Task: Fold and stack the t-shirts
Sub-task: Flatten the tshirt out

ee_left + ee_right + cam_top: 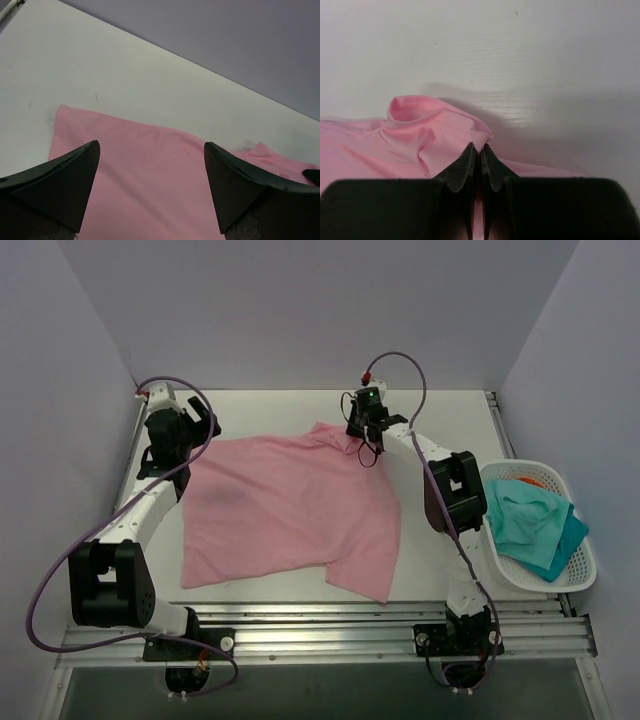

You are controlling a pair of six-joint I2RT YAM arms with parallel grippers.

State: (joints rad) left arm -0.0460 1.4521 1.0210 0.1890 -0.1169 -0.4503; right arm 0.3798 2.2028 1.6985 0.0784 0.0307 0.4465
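Right wrist: pink t-shirt [420, 140] pinched in right gripper [480, 150].

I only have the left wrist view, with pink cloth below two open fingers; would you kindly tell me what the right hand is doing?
Observer: The right hand is shut, pinching a puckered bit of the pink t-shirt at its far edge.
Operator: Thank you. Is the shirt lying flat?
Observer: Mostly spread out, but crooked: its near right corner juts toward the arms' bases.
Operator: Is any other clothing around?
Observer: Yes, a teal garment lies in a white basket at the right edge of the table.
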